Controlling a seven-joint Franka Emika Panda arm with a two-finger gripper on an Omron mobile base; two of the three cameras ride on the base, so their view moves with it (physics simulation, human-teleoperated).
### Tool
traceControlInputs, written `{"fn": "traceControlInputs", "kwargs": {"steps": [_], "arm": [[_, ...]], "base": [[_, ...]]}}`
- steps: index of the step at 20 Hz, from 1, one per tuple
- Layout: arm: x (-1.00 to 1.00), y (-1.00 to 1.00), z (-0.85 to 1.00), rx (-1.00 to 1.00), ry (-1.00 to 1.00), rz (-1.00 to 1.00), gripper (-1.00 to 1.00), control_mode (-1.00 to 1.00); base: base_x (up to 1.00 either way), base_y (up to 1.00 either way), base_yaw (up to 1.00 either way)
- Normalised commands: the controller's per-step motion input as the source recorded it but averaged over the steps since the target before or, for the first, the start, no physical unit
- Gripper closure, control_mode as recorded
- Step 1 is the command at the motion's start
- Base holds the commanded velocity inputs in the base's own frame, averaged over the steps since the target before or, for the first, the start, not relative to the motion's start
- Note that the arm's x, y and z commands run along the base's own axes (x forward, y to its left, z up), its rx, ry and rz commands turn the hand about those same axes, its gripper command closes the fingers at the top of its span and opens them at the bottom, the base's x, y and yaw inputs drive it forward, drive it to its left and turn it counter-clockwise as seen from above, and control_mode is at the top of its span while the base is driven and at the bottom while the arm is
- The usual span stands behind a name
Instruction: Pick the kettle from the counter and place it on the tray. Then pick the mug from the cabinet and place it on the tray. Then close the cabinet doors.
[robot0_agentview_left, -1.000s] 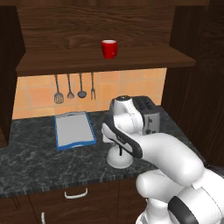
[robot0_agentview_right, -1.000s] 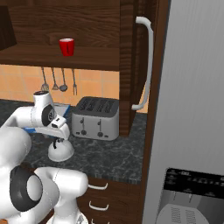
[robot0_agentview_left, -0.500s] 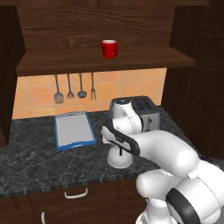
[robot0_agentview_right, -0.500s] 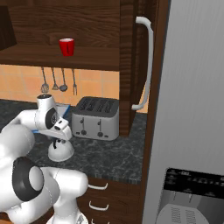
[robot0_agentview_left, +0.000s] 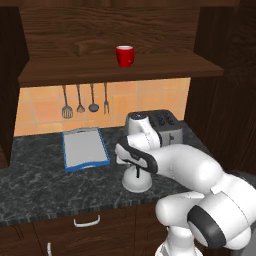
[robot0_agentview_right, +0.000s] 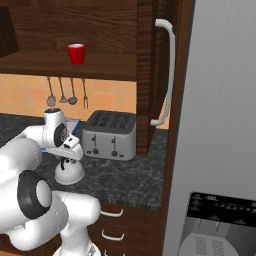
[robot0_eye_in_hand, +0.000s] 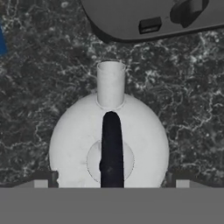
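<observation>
Jaws (robot0_eye_in_hand: 111, 186) spread wide, nothing held, hanging right over the kettle (robot0_eye_in_hand: 109, 142) with the tips either side of its dome, black handle (robot0_eye_in_hand: 112, 151) running up the middle between them

Kettle sits on the bench (robot0_agentview_left: 35, 192), just in front of the toaster (robot0_agentview_left: 167, 127), tray (robot0_agentview_left: 84, 148) near on the left, well clear of it

Handling guess: rigid, light, smooth rounded shell likely slippery, so the thin upright handle is the place to pinch, across its narrow sides

Red mug (robot0_agentview_left: 124, 55) on the cabinet shelf (robot0_agentview_left: 150, 67), doors open

Versus a second ago: hand sits a bit lower over the kettle, kettle itself unmoved, jaws about as wide as they were
</observation>
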Motion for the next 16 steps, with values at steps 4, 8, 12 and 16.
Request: {"fn": "traceControlInputs", "kwargs": {"steps": [4, 8, 12, 16], "arm": [[-0.04, 0.01, -0.15, -0.01, 0.0, 0.0, 1.0, -1.0], [-0.11, 0.03, -0.2, 0.0, -0.13, 0.0, 1.0, -1.0], [-0.27, 0.03, 0.01, 0.02, -0.16, 0.0, 1.0, -1.0], [-0.52, 0.15, 0.3, 0.11, -0.24, 0.0, 1.0, -1.0]], "base": [[0.0, 0.0, 0.0], [0.0, 0.0, 0.0], [0.0, 0.0, 0.0], [0.0, 0.0, 0.0]]}}
